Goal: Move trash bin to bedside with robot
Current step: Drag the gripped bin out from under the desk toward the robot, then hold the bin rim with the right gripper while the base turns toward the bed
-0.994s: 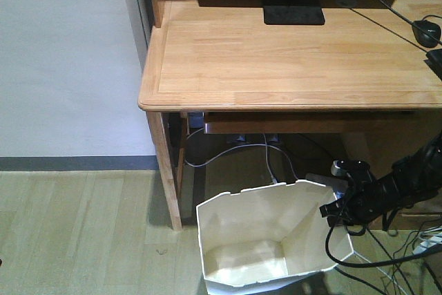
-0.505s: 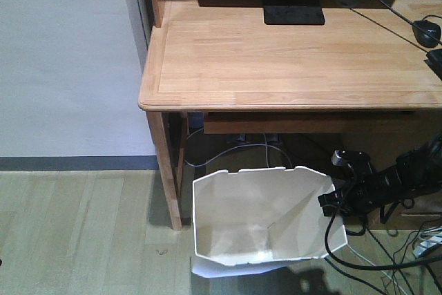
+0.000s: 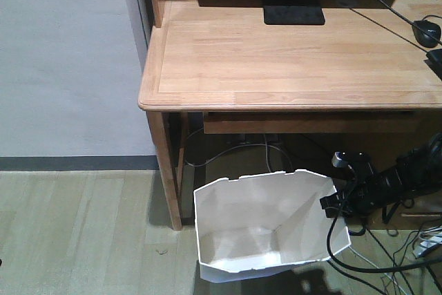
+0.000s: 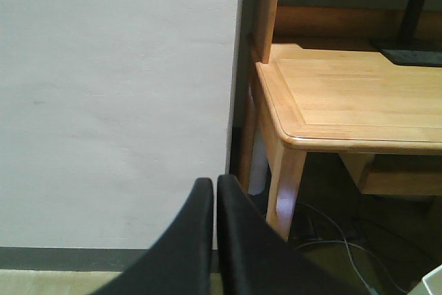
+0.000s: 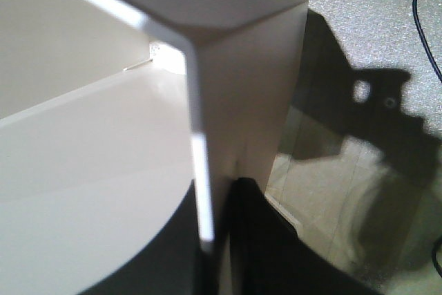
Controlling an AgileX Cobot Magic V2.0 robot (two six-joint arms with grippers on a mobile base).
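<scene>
The white trash bin (image 3: 262, 226), with its angular rim and cream inside, hangs tilted above the floor under the front of the wooden desk. My right gripper (image 3: 330, 204) is shut on the bin's right rim; in the right wrist view one finger is inside the wall (image 5: 200, 170) and one outside. My left gripper (image 4: 215, 188) is shut and empty, facing the wall beside the desk leg. The bed is out of view.
The light-brown wooden desk (image 3: 290, 60) stands over the bin, with its leg (image 3: 166, 170) just left of it. Black and white cables (image 3: 373, 260) lie on the floor at the right. A grey wall (image 3: 69, 60) is at the left.
The bin has rocked: it tipped up and toward the desk, then settled a little lower and more level. My right gripper stays clamped on its rim.
</scene>
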